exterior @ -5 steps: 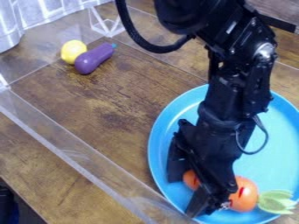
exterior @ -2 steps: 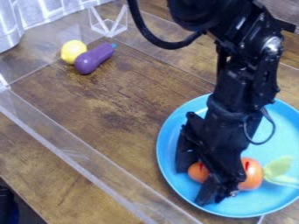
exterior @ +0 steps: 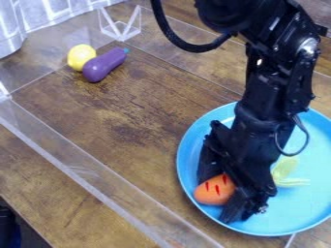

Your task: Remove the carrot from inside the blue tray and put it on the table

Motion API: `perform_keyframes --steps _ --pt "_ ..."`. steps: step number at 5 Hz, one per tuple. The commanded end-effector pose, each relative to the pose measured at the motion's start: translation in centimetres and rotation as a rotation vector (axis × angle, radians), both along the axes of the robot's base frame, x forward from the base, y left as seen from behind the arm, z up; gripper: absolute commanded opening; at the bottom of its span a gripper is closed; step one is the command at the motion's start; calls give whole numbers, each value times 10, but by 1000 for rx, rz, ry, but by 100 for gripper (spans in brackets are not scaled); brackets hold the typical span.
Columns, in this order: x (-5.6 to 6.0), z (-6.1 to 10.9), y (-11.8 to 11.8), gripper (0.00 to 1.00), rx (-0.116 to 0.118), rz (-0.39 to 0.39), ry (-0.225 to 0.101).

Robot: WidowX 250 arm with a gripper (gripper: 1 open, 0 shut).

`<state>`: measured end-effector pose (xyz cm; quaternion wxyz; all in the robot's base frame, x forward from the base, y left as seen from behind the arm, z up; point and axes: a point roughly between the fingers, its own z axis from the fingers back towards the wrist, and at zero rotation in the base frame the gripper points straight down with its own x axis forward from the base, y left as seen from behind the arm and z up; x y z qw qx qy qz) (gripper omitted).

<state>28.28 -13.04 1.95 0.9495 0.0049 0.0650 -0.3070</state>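
One smooth orange carrot (exterior: 214, 184) with dark line marks and a pale green leafy top lies inside the round, rimmed blue tray (exterior: 195, 145) on the wood-grain table (exterior: 116, 121). We see the black gripper (exterior: 230, 192) straddling it, jaws spread wide.

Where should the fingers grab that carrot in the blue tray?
Grip the carrot across its orange body, coming straight down from above. It lies flat in the blue tray, its leafy top pointing right; the open gripper already straddles the body.
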Motion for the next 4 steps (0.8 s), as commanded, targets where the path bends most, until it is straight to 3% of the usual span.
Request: perform_keyframes --steps 1,2,4 --pt "-9 -17 -6 100 4 -87 51" --pt "-8 -17 -6 0 2 -84 51" --pt "-5 -1 -2 0 29 -93 32"
